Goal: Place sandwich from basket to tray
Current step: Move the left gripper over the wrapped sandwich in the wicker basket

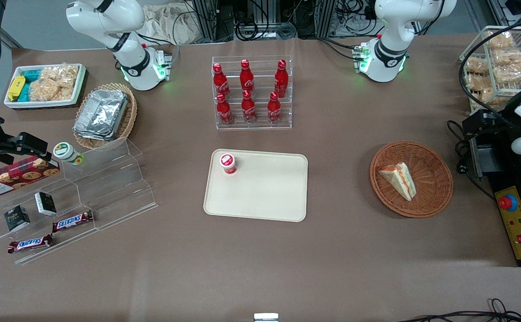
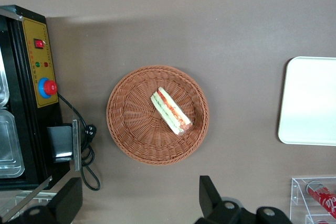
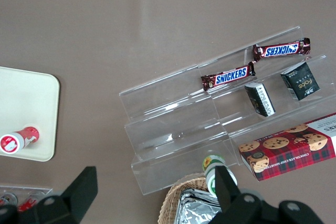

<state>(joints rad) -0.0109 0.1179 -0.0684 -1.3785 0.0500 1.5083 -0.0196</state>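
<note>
I have the gripper (image 2: 139, 203) hanging high above the table at the working arm's end, and the wrist camera looks straight down on the basket (image 2: 126, 129). Its two dark fingers (image 2: 210, 195) stand wide apart with nothing between them, so I am carrying nothing yet.

The sandwich (image 2: 170, 110) lies inside the basket, resting on the woven floor a little off centre, toward the tray side of the bowl. In the front view the sandwich (image 1: 399, 180) sits in the middle of the basket (image 1: 437, 188), and that basket is near the table edge at the working arm's end, well apart from the tray (image 1: 269, 197) at the centre of the desk.

What matters to me is the wedge's long axis. In the wrist view it runs on a diagonal, not square to the line joining my two fingers, with the filling edge of orange-red and green facing up. I judge I must turn the wrist so the fingers close across the short width of the bread, then come straight down over it.

A red-capped cup (image 1: 228, 163) stands on the tray in the corner nearest the bottle rack (image 1: 251, 91); the rest of the tray looks free, so I would aim for the corner away from it
</note>
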